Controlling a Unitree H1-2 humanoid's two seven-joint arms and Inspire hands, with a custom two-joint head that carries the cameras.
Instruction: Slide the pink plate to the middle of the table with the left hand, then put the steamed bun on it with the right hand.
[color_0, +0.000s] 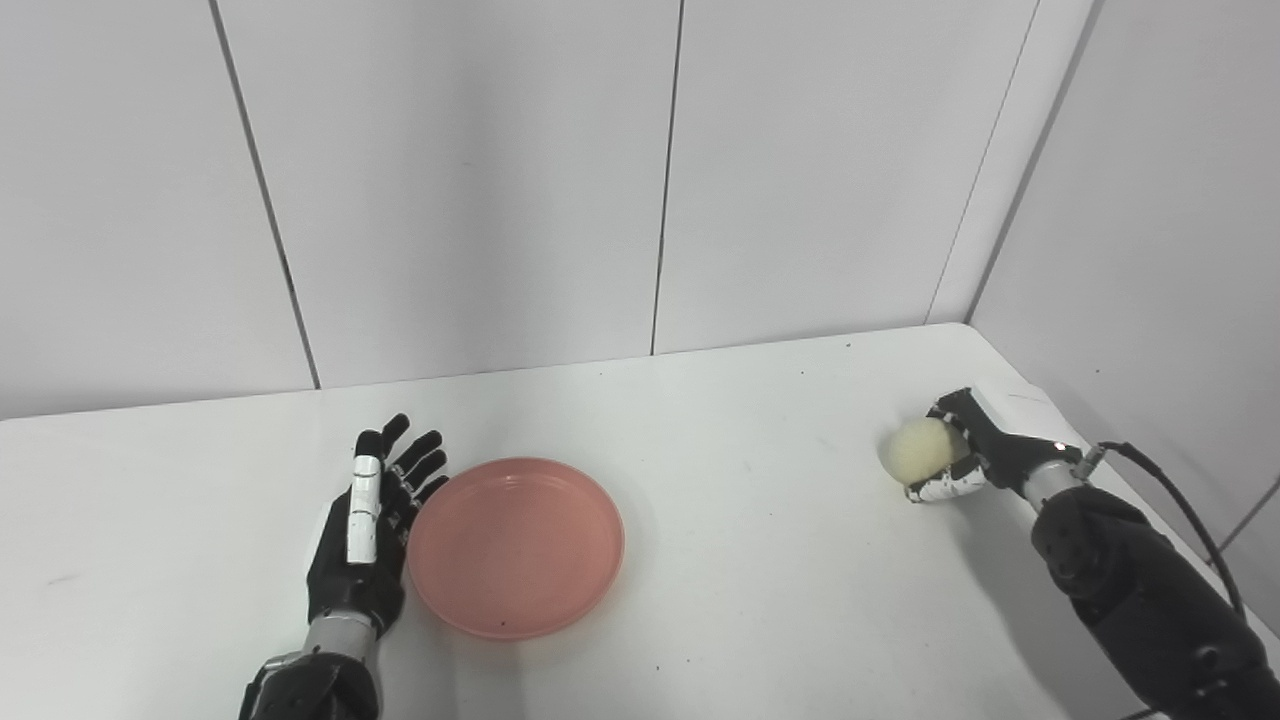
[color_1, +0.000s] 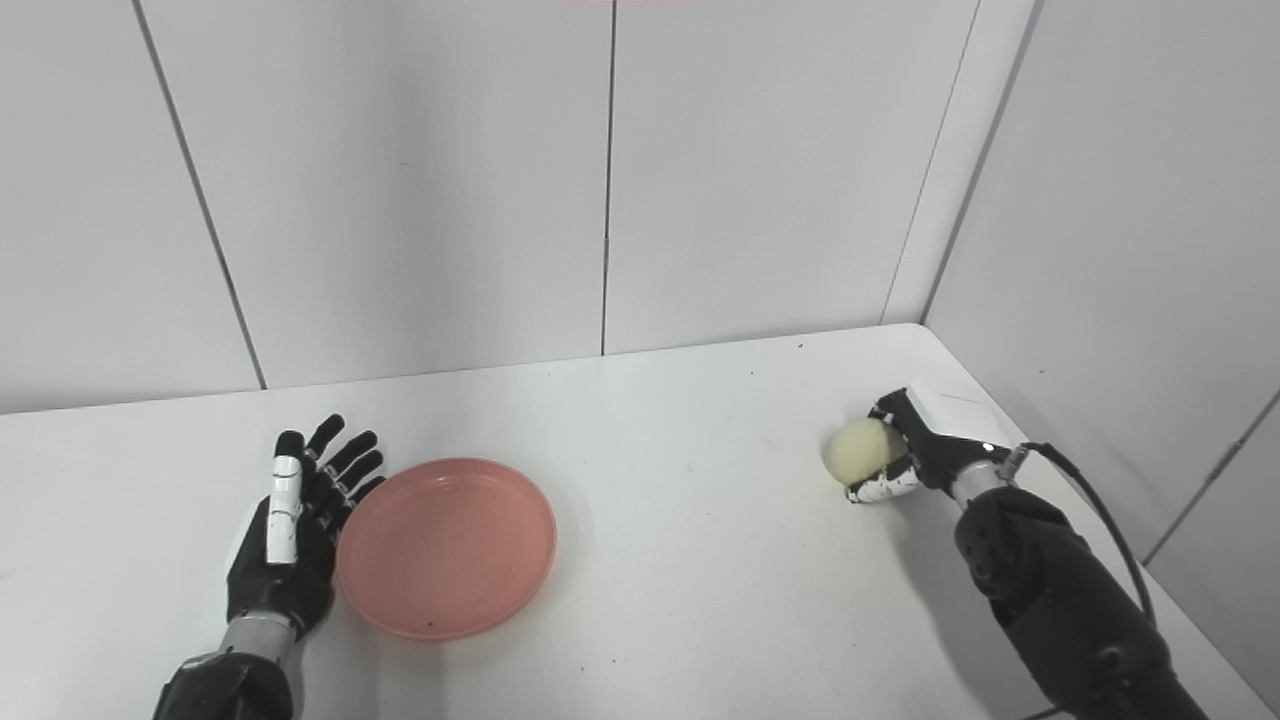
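The pink plate (color_0: 515, 545) lies flat on the white table (color_0: 740, 560), left of the centre, with nothing on it. My left hand (color_0: 368, 530) stands open right beside the plate's left rim, fingers stretched toward the far wall; whether it touches the rim I cannot tell. Far to the right, my right hand (color_0: 965, 462) is shut on the pale round steamed bun (color_0: 918, 450), fingers curled around its right side. The bun sits close to the tabletop; its underside is hidden.
Grey wall panels (color_0: 660, 180) close the back and the right side of the table. The table's right edge (color_0: 1040, 395) runs just behind my right hand. A black cable (color_0: 1170, 500) loops off the right wrist.
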